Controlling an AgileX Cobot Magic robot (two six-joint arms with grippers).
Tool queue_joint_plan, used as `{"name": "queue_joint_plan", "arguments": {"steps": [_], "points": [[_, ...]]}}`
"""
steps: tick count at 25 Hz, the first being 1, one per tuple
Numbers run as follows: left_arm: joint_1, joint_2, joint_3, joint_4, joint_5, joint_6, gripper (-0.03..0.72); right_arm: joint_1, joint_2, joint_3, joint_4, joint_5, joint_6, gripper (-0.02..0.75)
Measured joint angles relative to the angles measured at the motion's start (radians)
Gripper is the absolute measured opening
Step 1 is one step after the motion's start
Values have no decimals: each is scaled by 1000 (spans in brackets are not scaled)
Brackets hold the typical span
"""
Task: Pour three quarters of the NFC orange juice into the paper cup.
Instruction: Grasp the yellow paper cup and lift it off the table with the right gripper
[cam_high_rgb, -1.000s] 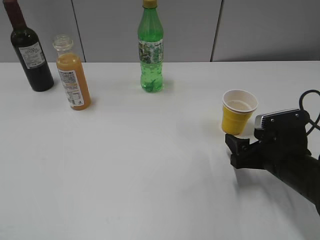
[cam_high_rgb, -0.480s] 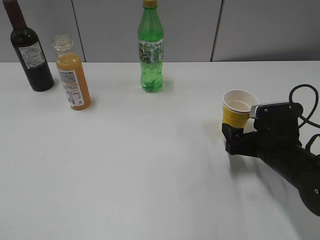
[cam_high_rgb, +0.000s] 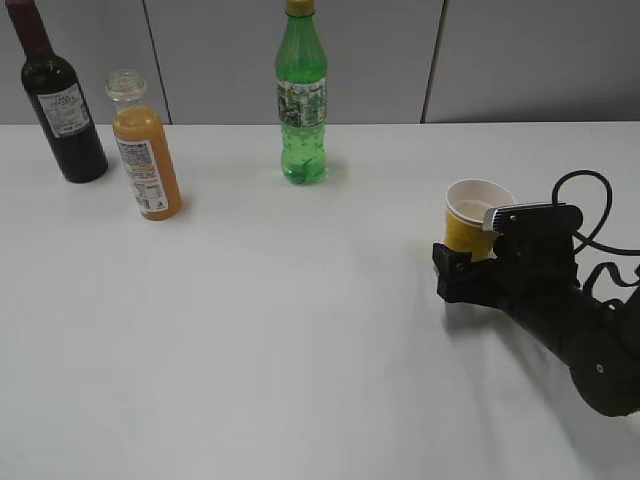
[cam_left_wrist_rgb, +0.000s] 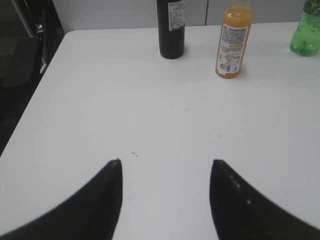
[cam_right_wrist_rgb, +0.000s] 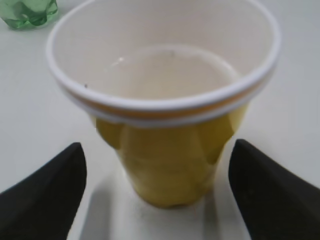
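The NFC orange juice (cam_high_rgb: 145, 150) is a small capless bottle of orange liquid, upright at the back left of the white table; it also shows in the left wrist view (cam_left_wrist_rgb: 233, 41). The paper cup (cam_high_rgb: 474, 222), yellow with a white rim, stands upright at the right; in the right wrist view (cam_right_wrist_rgb: 165, 115) it looks empty. My right gripper (cam_right_wrist_rgb: 157, 170) is open, its fingers on either side of the cup's lower part, apart from it. My left gripper (cam_left_wrist_rgb: 165, 172) is open and empty over bare table, well short of the juice; it is out of the exterior view.
A dark wine bottle (cam_high_rgb: 58, 100) stands left of the juice, also in the left wrist view (cam_left_wrist_rgb: 171, 27). A tall green soda bottle (cam_high_rgb: 301, 95) stands at the back middle. The table's left edge (cam_left_wrist_rgb: 30, 110) drops to a dark floor.
My right arm has moved left and forward toward the cup, so the open fingers now sit beside its base. The bottles and the cup have not moved.
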Motion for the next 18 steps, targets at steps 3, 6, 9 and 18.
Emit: {"name": "queue_joint_plan", "arguments": {"steps": [3, 6, 9, 18], "points": [[0, 0, 0, 0, 0, 0, 425, 0, 23, -27, 2, 0, 0, 678], [0, 0, 0, 0, 0, 0, 425, 0, 49, -47, 5, 0, 3, 673], [0, 0, 0, 0, 0, 0, 425, 0, 65, -63, 15, -8, 15, 668], [0, 0, 0, 0, 0, 0, 425, 0, 94, -110, 27, -17, 41, 654]]}}
